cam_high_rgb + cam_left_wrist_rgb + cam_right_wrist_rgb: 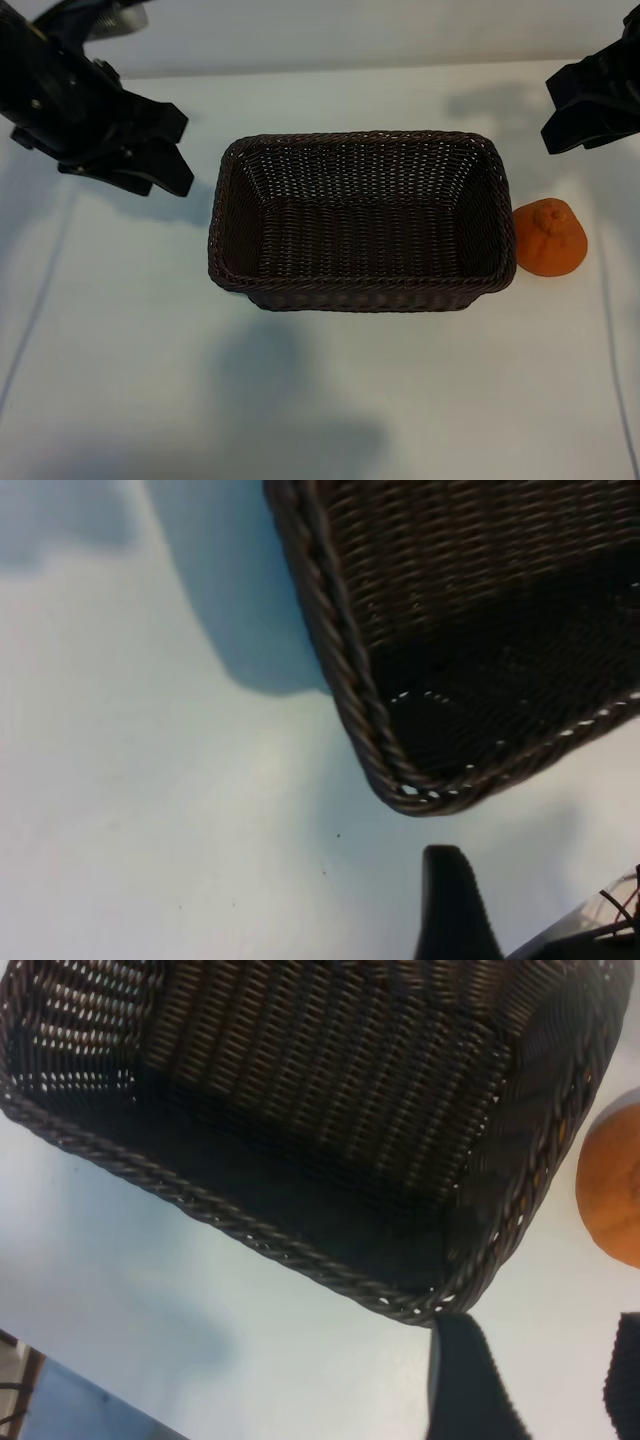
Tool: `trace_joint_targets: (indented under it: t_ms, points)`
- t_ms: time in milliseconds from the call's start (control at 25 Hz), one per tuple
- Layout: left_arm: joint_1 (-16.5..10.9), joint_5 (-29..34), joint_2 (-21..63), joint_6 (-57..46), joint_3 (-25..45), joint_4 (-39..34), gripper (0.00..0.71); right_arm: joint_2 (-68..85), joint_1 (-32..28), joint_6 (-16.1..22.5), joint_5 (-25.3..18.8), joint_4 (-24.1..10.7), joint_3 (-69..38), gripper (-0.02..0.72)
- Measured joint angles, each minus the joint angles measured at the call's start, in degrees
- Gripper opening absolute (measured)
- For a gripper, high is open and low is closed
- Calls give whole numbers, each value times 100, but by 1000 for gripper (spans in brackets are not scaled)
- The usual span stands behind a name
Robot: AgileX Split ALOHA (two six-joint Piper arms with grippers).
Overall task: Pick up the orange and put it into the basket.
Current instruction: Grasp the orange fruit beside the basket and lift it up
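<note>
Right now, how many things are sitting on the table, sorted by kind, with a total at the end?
Baskets: 1, the dark-brown woven basket, empty.
Fruit: 1, the orange, on the table beside the basket's right end, outside it.
Total: 2
</note>
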State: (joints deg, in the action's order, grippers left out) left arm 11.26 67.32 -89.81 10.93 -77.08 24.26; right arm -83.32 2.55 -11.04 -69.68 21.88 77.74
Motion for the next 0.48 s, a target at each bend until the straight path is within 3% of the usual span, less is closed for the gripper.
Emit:
trace_joint_targets:
  t_ms: [280, 480]
  points:
    - [-421, 0, 502, 256, 0, 517, 467, 0, 0, 0, 0, 0, 0, 362]
    - [-457, 0, 743, 426, 221, 641, 467, 0, 0, 0, 0, 0, 0, 362]
